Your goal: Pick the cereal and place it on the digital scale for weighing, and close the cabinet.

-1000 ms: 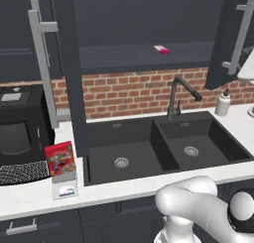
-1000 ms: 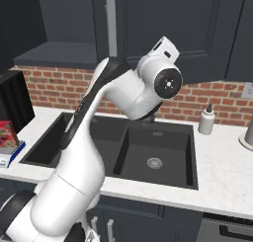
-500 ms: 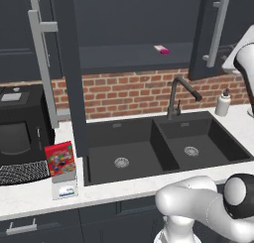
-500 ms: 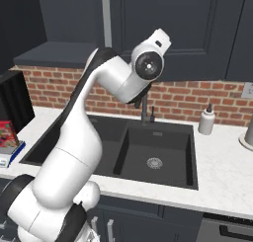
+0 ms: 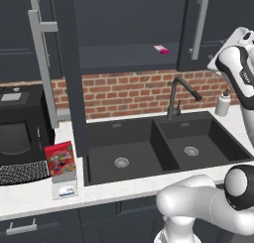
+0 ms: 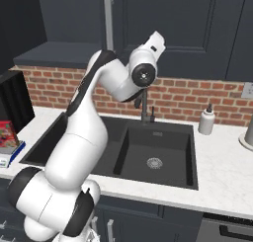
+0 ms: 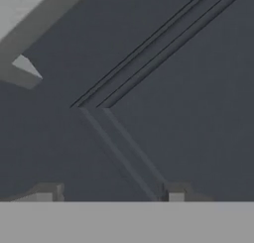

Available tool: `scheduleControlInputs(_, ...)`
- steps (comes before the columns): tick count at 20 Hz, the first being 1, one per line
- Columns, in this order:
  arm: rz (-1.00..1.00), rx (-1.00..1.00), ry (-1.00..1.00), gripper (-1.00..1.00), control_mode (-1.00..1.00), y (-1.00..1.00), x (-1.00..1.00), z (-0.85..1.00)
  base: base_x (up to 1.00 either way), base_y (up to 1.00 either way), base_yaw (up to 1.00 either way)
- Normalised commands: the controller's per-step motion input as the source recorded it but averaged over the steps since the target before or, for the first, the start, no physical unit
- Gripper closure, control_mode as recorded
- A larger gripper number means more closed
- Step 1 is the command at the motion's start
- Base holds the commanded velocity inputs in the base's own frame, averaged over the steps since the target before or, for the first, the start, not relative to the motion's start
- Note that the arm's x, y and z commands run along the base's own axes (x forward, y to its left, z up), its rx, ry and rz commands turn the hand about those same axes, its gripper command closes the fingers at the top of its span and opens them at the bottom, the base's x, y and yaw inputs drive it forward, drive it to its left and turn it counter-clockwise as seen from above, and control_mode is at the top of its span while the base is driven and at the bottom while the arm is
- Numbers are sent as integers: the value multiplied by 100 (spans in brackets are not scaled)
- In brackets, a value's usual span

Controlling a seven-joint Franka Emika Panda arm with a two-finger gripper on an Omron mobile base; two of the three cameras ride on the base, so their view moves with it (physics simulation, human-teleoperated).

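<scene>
The red cereal (image 5: pixel 60 160) stands upright on the digital scale (image 5: pixel 65 190), on the counter left of the sink; it also appears at the left edge of the right base view as the cereal (image 6: pixel 5 133) on the scale (image 6: pixel 7 156). The cabinet's left door (image 5: pixel 74 88) stands swung out, its grey handle (image 5: pixel 40 63) toward me. Its right door (image 5: pixel 196 29) lies about flush with the cabinet front. My arm's wrist (image 5: pixel 238 63) is raised in front of that door. My gripper (image 7: pixel 111 196) faces the navy door panels close up, open and holding nothing.
A small pink flat item (image 5: pixel 161 49) lies on the open cabinet shelf. A black double sink (image 5: pixel 163 148) with a dark faucet (image 5: pixel 176 95) is below. A black appliance (image 5: pixel 17 128) stands at the left, and a soap bottle (image 5: pixel 222 104) at the right.
The right cabinet door has swung from angled open to about flush. My arm rose and followed it leftward in the left base view. My jaws have widened.
</scene>
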Motion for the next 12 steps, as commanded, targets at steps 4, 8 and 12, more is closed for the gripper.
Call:
scheduleControlInputs(4, 0, 0, 0, -100, -100, 0, 61, -1, 0, 0, 0)
scheduleControlInputs(8, 0, 0, 0, -100, -100, 0, 47, 0, 0, 0, 0)
scheduleControlInputs(12, 0, 0, 0, -100, -100, 0, 41, 0, 0, 0, 0)
